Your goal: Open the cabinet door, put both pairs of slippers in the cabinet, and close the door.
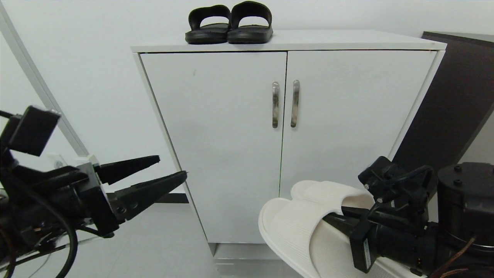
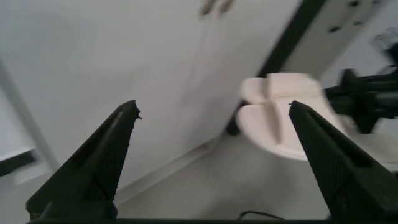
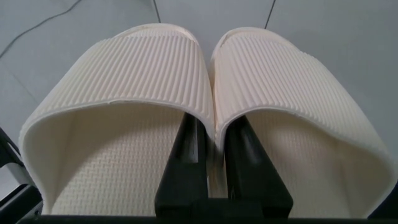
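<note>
A white two-door cabinet [image 1: 216, 146] stands ahead with both doors shut and two metal handles [image 1: 275, 104] at the middle. A pair of black slippers [image 1: 230, 25] rests on its top. My right gripper [image 1: 339, 216] is low at the right, shut on a pair of white slippers [image 1: 305, 224], one finger inside each slipper, pinching their inner walls [image 3: 208, 118] together. My left gripper [image 1: 170, 170] is open and holds nothing, low at the left beside the cabinet's left edge; in the left wrist view the white slippers [image 2: 280, 118] show at the right, partly behind the right finger.
A dark panel [image 1: 451, 104] leans at the cabinet's right. A grey slanted rail [image 1: 38, 85] runs along the white wall on the left. Light tiled floor [image 1: 162, 247] lies in front of the cabinet.
</note>
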Controlling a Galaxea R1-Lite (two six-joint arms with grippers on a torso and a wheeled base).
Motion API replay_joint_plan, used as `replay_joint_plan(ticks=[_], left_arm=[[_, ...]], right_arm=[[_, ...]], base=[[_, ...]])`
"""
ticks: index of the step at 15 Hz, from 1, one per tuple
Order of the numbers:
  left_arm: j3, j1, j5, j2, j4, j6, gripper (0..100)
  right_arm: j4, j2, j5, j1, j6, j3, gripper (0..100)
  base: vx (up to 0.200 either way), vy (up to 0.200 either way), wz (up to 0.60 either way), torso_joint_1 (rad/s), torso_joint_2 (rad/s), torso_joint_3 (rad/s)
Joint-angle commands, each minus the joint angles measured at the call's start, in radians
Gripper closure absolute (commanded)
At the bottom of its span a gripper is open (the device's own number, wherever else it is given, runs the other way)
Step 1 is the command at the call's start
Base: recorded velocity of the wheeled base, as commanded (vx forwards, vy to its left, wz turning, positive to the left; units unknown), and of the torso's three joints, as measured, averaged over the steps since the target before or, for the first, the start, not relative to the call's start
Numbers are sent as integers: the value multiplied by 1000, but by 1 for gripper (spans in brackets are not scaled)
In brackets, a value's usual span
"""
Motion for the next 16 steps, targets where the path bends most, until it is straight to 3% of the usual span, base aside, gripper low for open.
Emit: replay_joint_plan(ticks=[1, 2, 4, 5, 9, 10, 12, 13, 16], left_arm=[[-99, -97, 5, 117, -5, -11, 0], [-141, -123, 10, 152, -6, -25, 0], [-246, -193, 39, 234, -6, -89, 0], [-289, -224, 39, 264, -6, -106, 0], [-444, -324, 42, 412, -5, -111, 0], [-501, -342, 39, 459, -5, -134, 0], [-562, -351, 27, 496, -5, -177, 0], [-616, -350, -12, 525, 1, -195, 0], [-711, -347, -56, 562, 92, -197, 0]], right_arm=[[-1, 5, 1, 0, 1, 1, 100], [-1, 11, 1, 0, 1, -1, 100], [-1, 13, 3, -3, 3, -2, 100], [-1, 8, 3, -5, 4, -4, 100], [-1, 7, 4, -22, 4, -5, 100], [-1, 8, 6, -25, 3, -5, 100], [-1, 10, 6, -26, 3, -5, 100], [-1, 13, 6, -28, 3, -4, 100], [-1, 13, 6, -31, 3, -4, 100]], base=[[0, 0, 0, 0, 0, 0], [0, 0, 0, 0, 0, 0], [0, 0, 0, 0, 0, 0], [0, 0, 0, 0, 0, 0], [0, 0, 0, 0, 0, 0], [0, 0, 0, 0, 0, 0], [0, 0, 0, 0, 0, 0], [0, 0, 0, 0, 0, 0], [0, 0, 0, 0, 0, 0]])
